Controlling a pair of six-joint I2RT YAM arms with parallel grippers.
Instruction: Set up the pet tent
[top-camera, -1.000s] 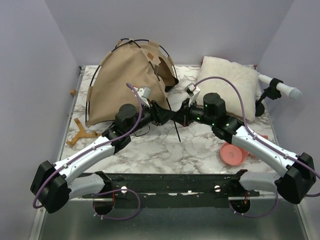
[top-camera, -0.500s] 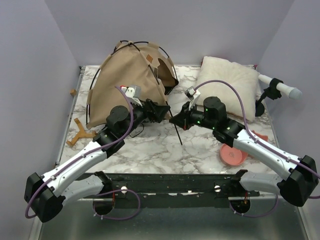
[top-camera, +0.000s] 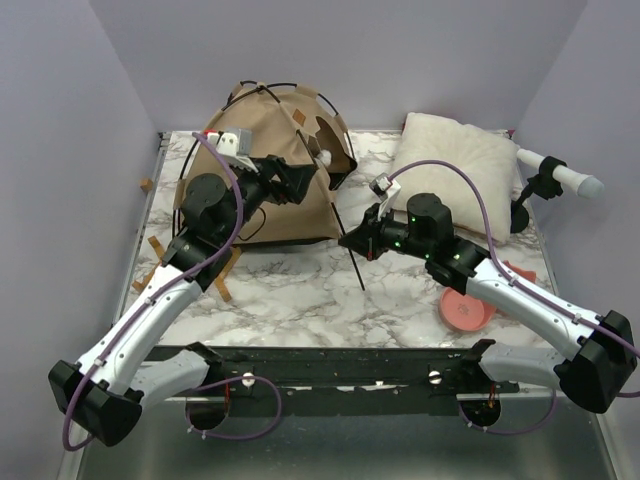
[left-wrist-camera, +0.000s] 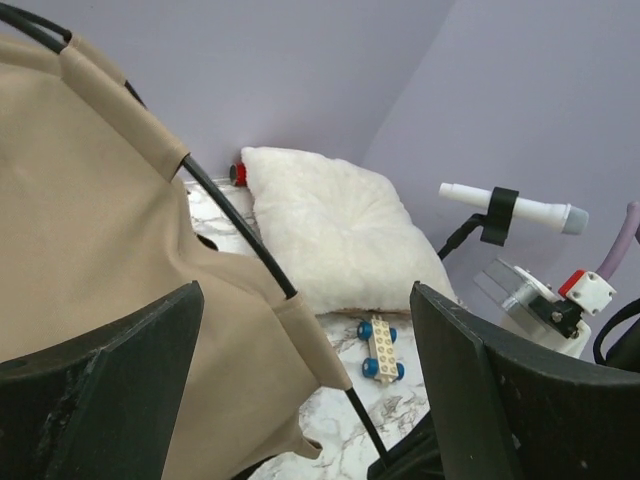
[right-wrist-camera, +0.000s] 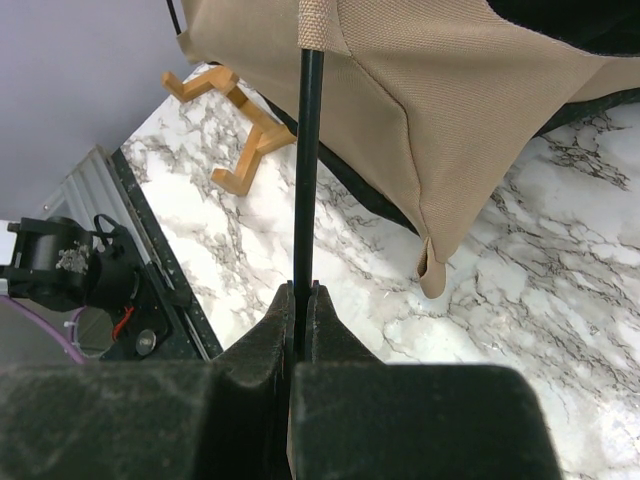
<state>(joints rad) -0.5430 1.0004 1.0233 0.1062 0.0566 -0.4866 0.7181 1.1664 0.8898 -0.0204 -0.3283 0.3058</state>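
The pet tent (top-camera: 265, 150) is tan fabric with thin black crossing poles and stands at the back left of the table. My left gripper (top-camera: 298, 183) is open and empty, raised in front of the tent's right side. In the left wrist view the tan fabric (left-wrist-camera: 90, 230) and a sleeved black pole (left-wrist-camera: 240, 235) lie between the fingers of the left gripper (left-wrist-camera: 305, 292). My right gripper (top-camera: 350, 240) is shut on the free lower end of a tent pole (top-camera: 358, 272). In the right wrist view the right gripper (right-wrist-camera: 303, 295) pinches the pole (right-wrist-camera: 308, 180) below the tent fabric (right-wrist-camera: 450, 100).
A white fluffy pillow (top-camera: 450, 160) lies at the back right, with a small wheeled brick toy (left-wrist-camera: 380, 350) in front of it. A white cylinder on a black stand (top-camera: 560, 177) is at the far right. A pink dish (top-camera: 466, 308) sits by the right arm. A wooden Y-shaped piece (right-wrist-camera: 235, 110) lies left.
My left gripper has drawn away from the pole beside the right gripper and moved up and back-left to the tent's front. The right gripper still holds the pole.
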